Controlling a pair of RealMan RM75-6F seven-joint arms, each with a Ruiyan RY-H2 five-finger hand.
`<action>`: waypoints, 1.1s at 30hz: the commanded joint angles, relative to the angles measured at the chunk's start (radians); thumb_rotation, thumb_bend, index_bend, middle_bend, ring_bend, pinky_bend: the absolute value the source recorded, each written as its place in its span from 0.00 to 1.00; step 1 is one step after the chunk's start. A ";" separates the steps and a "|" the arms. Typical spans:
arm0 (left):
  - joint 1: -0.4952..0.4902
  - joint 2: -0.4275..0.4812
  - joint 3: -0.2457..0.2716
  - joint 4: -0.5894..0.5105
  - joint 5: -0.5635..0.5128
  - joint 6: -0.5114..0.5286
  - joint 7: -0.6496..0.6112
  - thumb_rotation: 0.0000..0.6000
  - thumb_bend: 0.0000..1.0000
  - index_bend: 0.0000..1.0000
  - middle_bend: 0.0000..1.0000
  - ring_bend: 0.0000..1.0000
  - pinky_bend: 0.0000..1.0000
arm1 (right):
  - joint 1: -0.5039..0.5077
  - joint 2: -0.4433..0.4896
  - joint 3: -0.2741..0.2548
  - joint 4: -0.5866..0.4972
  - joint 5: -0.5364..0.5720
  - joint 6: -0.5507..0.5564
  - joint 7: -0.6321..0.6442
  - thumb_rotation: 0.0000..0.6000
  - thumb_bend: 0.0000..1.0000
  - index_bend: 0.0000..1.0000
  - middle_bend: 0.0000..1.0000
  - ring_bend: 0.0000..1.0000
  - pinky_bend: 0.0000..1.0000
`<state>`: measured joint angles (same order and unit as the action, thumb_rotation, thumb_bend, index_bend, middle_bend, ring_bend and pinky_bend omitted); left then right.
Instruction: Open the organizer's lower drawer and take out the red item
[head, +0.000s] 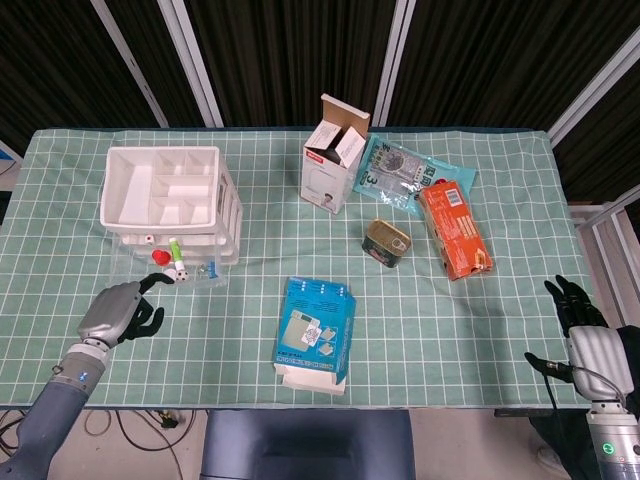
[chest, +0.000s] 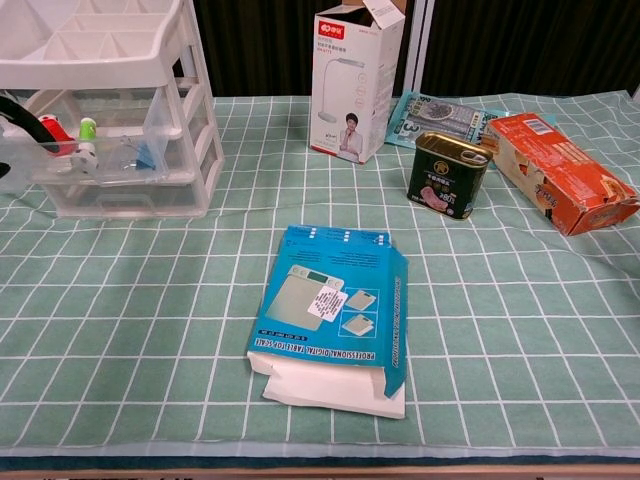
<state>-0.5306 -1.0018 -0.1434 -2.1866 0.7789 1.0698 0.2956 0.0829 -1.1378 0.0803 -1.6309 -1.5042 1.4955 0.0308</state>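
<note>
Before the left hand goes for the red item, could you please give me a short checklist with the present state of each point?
1. Drawer pulled out far enough to reach in: ok.
2. Red item visible in the drawer: ok, beside a green-capped piece.
3. Left hand free to pick: cannot tell; its fingers are curled at the drawer's front edge.
4. Right hand clear of the work: ok, at the table's far right edge.
5. Blue box out of the way: ok, apart from the organizer.
</note>
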 joint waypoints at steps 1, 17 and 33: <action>0.005 0.000 0.009 -0.004 0.011 0.005 -0.008 1.00 0.51 0.26 0.98 0.92 0.96 | 0.000 0.000 0.001 0.001 -0.001 0.000 0.001 1.00 0.07 0.00 0.00 0.00 0.22; 0.018 0.023 0.020 -0.015 0.115 0.060 -0.012 1.00 0.25 0.17 0.98 0.92 0.96 | 0.000 0.000 0.000 0.002 -0.002 0.000 0.002 1.00 0.07 0.00 0.00 0.00 0.22; -0.078 0.181 -0.031 0.067 0.269 -0.030 0.072 1.00 0.33 0.33 1.00 0.98 1.00 | 0.000 0.001 -0.001 -0.001 -0.002 -0.001 0.004 1.00 0.07 0.00 0.00 0.00 0.22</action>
<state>-0.5732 -0.8463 -0.1620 -2.1639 1.0404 1.0882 0.3547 0.0832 -1.1372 0.0788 -1.6319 -1.5065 1.4944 0.0350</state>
